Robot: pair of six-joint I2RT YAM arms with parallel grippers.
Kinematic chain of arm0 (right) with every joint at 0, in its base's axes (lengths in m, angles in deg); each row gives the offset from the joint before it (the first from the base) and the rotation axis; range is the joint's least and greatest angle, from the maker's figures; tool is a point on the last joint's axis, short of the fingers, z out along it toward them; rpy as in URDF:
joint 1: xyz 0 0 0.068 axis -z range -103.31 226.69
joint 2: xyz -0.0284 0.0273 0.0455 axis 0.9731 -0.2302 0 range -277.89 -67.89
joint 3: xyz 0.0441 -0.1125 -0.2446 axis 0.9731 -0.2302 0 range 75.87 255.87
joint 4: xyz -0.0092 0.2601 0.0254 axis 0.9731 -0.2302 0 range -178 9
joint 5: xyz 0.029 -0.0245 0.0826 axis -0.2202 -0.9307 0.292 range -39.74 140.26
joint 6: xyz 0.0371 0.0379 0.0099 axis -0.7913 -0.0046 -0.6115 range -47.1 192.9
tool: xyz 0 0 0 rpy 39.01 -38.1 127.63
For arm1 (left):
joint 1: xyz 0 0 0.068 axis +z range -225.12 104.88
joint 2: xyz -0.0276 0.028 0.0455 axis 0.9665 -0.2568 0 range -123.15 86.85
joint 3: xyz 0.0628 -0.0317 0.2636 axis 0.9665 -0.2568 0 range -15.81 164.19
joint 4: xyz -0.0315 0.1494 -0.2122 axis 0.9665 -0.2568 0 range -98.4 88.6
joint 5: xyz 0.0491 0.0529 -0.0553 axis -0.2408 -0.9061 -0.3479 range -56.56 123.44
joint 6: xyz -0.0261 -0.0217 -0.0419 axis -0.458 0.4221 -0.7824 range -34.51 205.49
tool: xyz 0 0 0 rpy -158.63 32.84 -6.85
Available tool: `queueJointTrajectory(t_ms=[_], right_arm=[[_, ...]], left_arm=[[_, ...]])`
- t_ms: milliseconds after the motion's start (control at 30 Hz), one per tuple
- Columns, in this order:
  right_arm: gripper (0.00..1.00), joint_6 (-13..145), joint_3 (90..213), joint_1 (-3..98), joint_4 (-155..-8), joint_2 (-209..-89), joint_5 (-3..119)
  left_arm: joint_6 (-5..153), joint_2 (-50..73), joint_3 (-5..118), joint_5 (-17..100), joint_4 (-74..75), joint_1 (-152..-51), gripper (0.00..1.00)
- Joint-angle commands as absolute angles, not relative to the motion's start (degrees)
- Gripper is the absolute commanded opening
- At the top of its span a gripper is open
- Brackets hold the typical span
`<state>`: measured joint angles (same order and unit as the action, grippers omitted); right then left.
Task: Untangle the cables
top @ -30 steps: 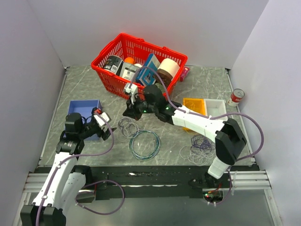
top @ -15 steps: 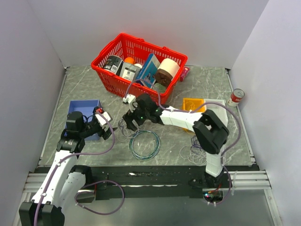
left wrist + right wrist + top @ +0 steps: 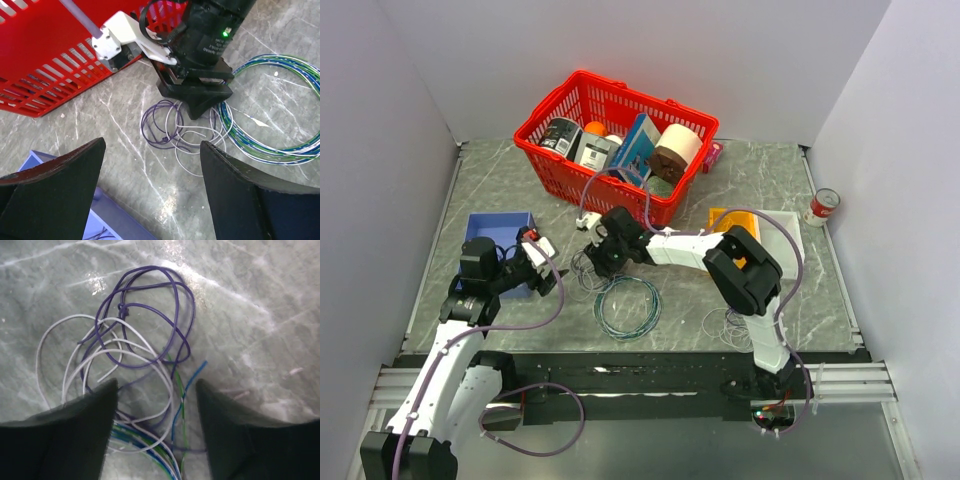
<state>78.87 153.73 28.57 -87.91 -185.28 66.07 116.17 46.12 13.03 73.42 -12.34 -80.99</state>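
Note:
A small tangle of thin purple and white cables (image 3: pixel 586 272) lies on the marble table just left of the teal-green ring. My right gripper (image 3: pixel 603 262) hangs right over it, fingers pointing down. In the right wrist view the gripper (image 3: pixel 156 385) is open; purple loops (image 3: pixel 150 315) and white loops (image 3: pixel 90 355) spread ahead of and between the fingers, flat on the table. My left gripper (image 3: pixel 542 268) hovers open a little left of the tangle. From the left wrist, that gripper (image 3: pixel 152 145) frames the same cables (image 3: pixel 165 127) and the right gripper (image 3: pixel 200 102). A second scribbly bundle (image 3: pixel 728 322) lies at the front right.
The teal-green cable ring (image 3: pixel 628 307) touches the tangle's right side, and its strands (image 3: pixel 145 445) pass under my right fingers. A red basket (image 3: pixel 545 128) of goods stands behind. A blue bin (image 3: pixel 498 222) sits left, orange (image 3: pixel 722 216) and white (image 3: pixel 790 222) bins right, a can (image 3: pixel 823 207) far right.
My right gripper has gone from shut to open and come down onto the purple and white tangle, its arm folding in. The left arm has barely moved.

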Motion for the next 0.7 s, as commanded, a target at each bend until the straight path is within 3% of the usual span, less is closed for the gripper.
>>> queueJointTrajectory(t_ms=[0,67,100,400,667], right_arm=[[0.29,80.10,155.24,28.62,-86.10,-186.20,68.01],[0.02,80.63,153.74,28.62,-85.13,-185.06,67.75],[0.00,80.98,153.30,28.62,-84.95,-184.44,67.49],[0.00,87.39,148.47,27.04,-83.81,-171.79,71.44],[0.00,89.59,145.30,26.24,-82.93,-164.14,74.95]], left_arm=[[115.38,46.69,14.34,73.16,-10.45,-81.18,0.82],[114.85,46.60,14.43,72.64,-10.72,-81.18,0.82],[114.59,46.60,14.43,72.46,-10.89,-81.18,0.81],[115.37,46.34,14.25,72.72,-11.95,-81.18,0.76],[130.21,45.11,12.76,72.02,-13.71,-81.27,0.78]])
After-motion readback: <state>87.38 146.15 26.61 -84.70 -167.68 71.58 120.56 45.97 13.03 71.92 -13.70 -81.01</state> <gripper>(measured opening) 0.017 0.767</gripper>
